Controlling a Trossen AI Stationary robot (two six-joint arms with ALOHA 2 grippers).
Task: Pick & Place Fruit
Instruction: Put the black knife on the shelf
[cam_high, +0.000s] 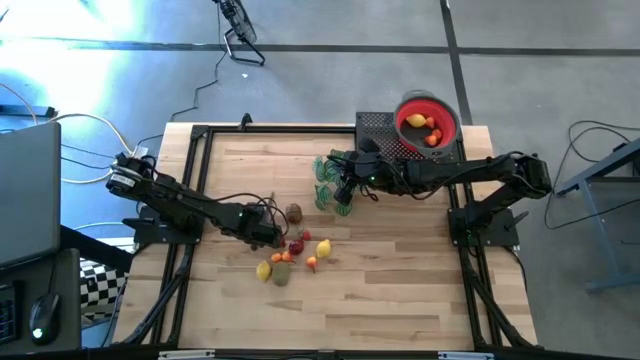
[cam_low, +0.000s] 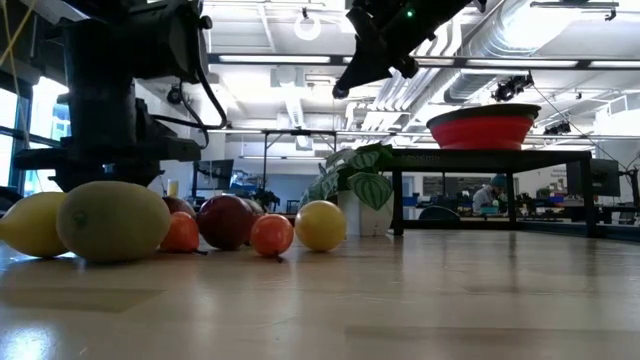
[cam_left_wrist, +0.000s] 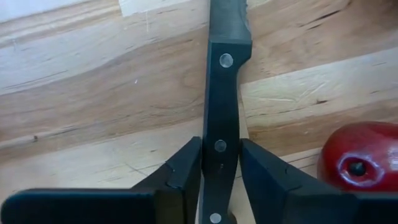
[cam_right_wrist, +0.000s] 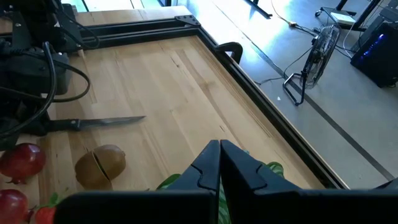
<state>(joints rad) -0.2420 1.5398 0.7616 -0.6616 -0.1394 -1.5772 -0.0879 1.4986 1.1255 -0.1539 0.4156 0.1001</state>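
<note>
The surface (cam_left_wrist: 93, 93) is pale wood planks, smooth, with visible grain and a faint sheen. The knife (cam_left_wrist: 221, 93) has a matt black handle with shiny metal rivets and a bright metal blade. The left gripper (cam_left_wrist: 221, 163) fingers look like matt black plastic. The fruit (cam_low: 225, 220) is glossy and smooth. The bowl (cam_high: 428, 122) looks like smooth red plastic.

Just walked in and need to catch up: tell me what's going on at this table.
The left gripper is down on the wooden table with its fingers on either side of a knife handle, beside a cluster of small toy fruit. The right gripper is shut, holding nothing and hanging above the green plant sprig. A red bowl on a black stand at the far edge already holds a few pieces.
</note>
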